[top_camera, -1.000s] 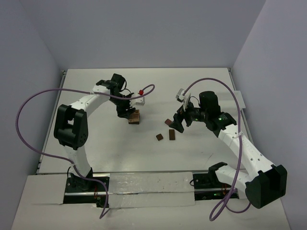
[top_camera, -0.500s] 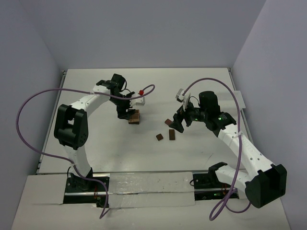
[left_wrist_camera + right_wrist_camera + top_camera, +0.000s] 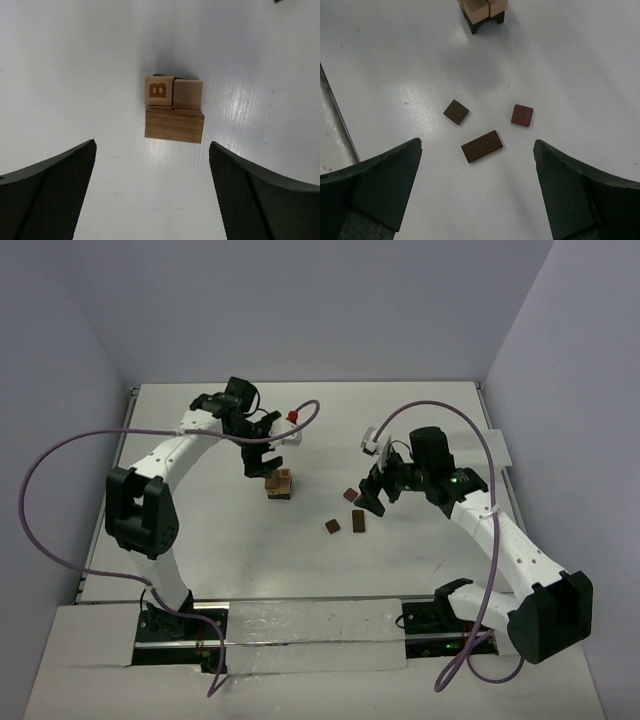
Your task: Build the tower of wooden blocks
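Note:
The wood block tower stands left of the table's middle. In the left wrist view its top shows a tan block marked B, a plain tan block and a longer tan block. My left gripper is open and empty, above the tower and just to its far-left side. My right gripper is open and empty. Three loose blocks lie flat near it: a dark rectangle, a dark square and a reddish square. The tower shows beyond them.
A small white piece with a red knob sits on my left gripper's wrist, beside the purple cable. The loose blocks lie between tower and right gripper: the rectangle, the dark square, the reddish square. Walls close the far and side edges.
My left gripper has lifted off the tower and drawn back toward the far side, jaws open. The tower stays standing. The right arm has barely moved.

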Tool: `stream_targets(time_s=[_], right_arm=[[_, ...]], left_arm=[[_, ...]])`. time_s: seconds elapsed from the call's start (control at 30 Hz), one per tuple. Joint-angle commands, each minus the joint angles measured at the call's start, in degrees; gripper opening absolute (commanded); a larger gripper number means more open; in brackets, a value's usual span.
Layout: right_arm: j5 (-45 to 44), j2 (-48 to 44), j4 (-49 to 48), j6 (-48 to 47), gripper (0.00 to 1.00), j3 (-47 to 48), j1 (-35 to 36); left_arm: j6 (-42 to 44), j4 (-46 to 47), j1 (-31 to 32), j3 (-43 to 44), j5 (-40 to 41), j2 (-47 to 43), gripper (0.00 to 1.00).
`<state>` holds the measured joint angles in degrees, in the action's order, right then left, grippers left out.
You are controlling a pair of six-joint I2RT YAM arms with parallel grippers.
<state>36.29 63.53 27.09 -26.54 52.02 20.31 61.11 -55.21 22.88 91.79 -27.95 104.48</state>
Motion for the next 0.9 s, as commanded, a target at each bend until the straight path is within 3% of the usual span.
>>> stream_targets(time_s=[0.0, 0.1, 0.17, 0.3, 0.53, 0.87], right_arm=[[-4.42, 4.6, 9.07, -12.41, 1.0, 4.37, -0.36], [-5.98, 8.43, 13.25, -19.84, 1.0, 5.08, -0.35], [-8.28, 12.19, 16.74, -28.53, 1.0, 5.73, -0.27], [-11.57, 17.18, 16.65, -36.54, 1.0, 5.75, 0.07], [-13.52, 24.63, 14.23, -36.48, 1.0, 6.09, 3.8], [-16.42, 27.67, 8.25, -34.26, 1.0, 3.04, 9.35]], left_arm=[[-4.35, -1.87, -2.23, 3.4, -7.16, -13.64, 0.99], [-6.35, -0.96, -4.14, 1.09, -10.02, -19.1, 0.99], [-9.36, 1.59, -5.71, -3.82, -11.57, -25.9, 0.99], [-15.1, 9.1, -6.83, -15.92, -10.31, -36.4, 0.99], [-26.2, 15.77, -12.59, -25.01, -15.98, -43.41, 0.99], [-32.03, 21.67, -15.8, -30.81, -16.91, -45.92, 0.99]])
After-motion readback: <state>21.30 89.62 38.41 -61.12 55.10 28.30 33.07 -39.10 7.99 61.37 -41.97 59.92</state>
